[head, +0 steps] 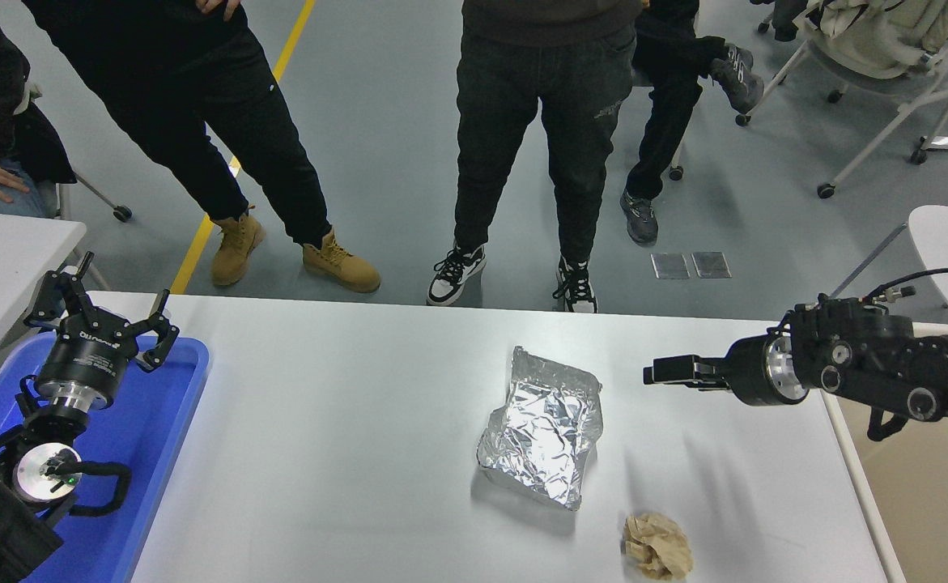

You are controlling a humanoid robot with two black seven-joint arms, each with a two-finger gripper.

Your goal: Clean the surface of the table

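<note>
Right tool [650,376] reaches in from the right edge, held above the right part of the desk surface [344,453], pointing left. Seen side-on, so whether its fingers are parted cannot be told; nothing is in its grip. Left tool [101,320] is parked at lower left over the blue tray [158,453], fingers spread wide, empty.

The desk surface is the wide white top with rounded corners filling the lower half of the view. The blue tray lies at its left end. A beige bin [927,502] stands just beside its right edge.

On the desk: crumpled foil sheet [542,429] right of centre, apart from the right tool. Brown paper wad [656,546] near the front edge, just right of the foil, not touching it.

People's legs [538,146] stand at the far side.
</note>
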